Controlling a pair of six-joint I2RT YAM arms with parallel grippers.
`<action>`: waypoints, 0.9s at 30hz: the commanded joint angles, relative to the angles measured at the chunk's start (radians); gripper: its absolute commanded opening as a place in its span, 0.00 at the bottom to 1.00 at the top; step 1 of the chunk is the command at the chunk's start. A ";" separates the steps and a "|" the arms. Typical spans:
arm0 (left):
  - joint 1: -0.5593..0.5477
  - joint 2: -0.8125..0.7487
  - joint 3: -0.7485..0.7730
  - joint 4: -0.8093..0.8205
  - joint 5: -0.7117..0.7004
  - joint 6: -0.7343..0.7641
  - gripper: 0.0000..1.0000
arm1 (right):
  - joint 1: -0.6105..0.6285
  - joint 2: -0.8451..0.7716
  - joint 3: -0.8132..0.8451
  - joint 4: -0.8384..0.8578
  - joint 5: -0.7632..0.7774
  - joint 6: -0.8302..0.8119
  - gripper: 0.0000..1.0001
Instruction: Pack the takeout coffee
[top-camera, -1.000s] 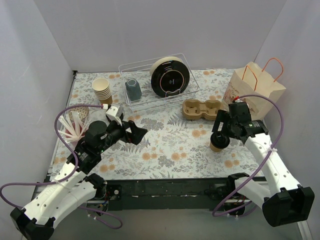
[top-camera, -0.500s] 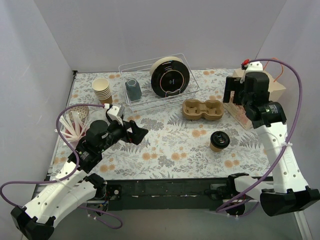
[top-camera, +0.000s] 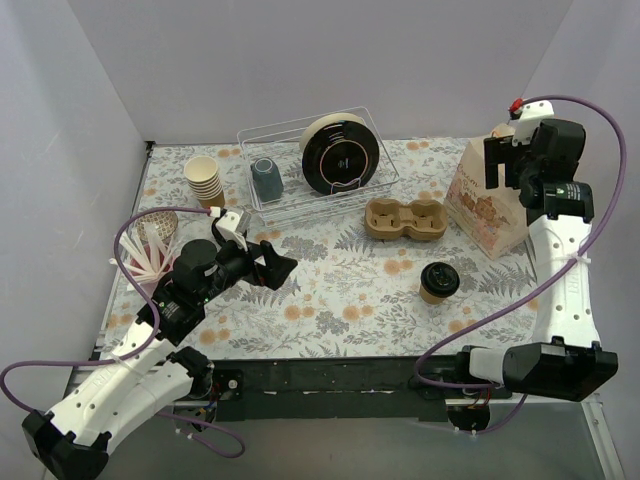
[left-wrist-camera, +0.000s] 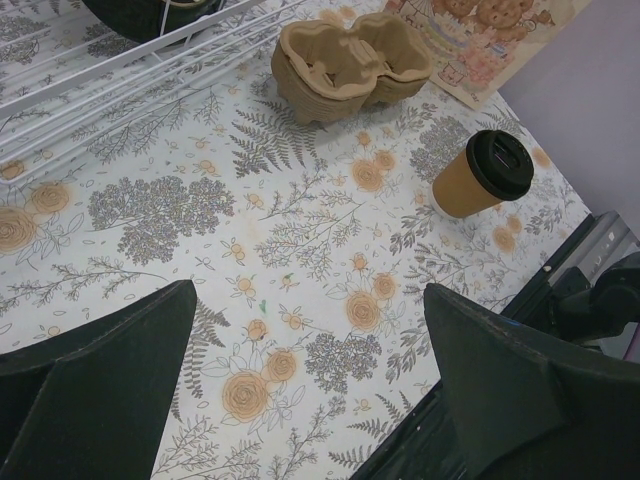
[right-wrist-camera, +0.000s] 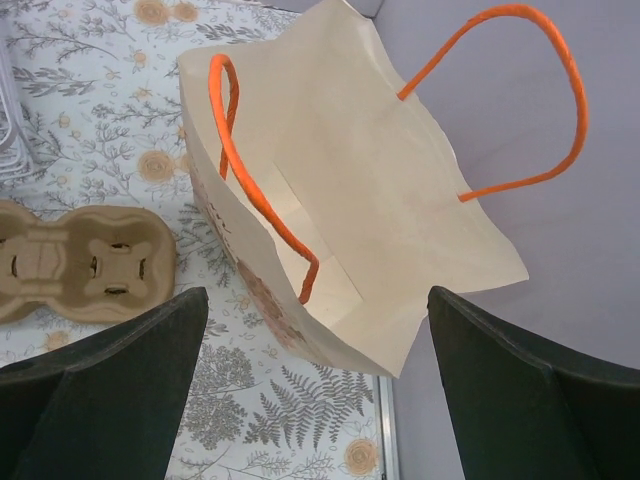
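Observation:
The takeout coffee (top-camera: 438, 282), a tan paper cup with a black lid, stands upright on the floral table right of centre, and nothing touches it. It also shows in the left wrist view as the coffee cup (left-wrist-camera: 485, 175). My right gripper (top-camera: 510, 162) hangs open high over the open paper bag (top-camera: 490, 200). In the right wrist view the bag (right-wrist-camera: 370, 200) has orange handles and nothing inside, and the right gripper (right-wrist-camera: 318, 300) holds nothing. My left gripper (top-camera: 270, 265) is open and empty, high over the table's left half, far from the cup; the left wrist view shows only tablecloth under the left gripper (left-wrist-camera: 310, 300).
A brown pulp cup carrier (top-camera: 405, 219) lies between the bag and a wire dish rack (top-camera: 300, 190). The rack holds a black plate (top-camera: 340, 153) and a grey-blue mug (top-camera: 266, 180). A stack of cream cups (top-camera: 204, 180) and a holder of white sticks (top-camera: 150, 250) stand at the left.
My right arm rose from around the coffee cup and swung back and right to above the bag. The cup stayed on the table. The left arm has not moved.

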 joint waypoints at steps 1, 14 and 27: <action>0.003 -0.002 -0.002 0.014 0.009 0.005 0.98 | -0.070 0.022 0.045 0.009 -0.205 -0.086 0.99; 0.003 0.013 -0.001 0.015 0.006 0.009 0.98 | -0.176 0.119 0.009 0.058 -0.474 -0.168 0.85; 0.001 0.004 -0.001 0.017 -0.003 0.012 0.98 | -0.176 0.142 -0.011 0.107 -0.418 -0.188 0.37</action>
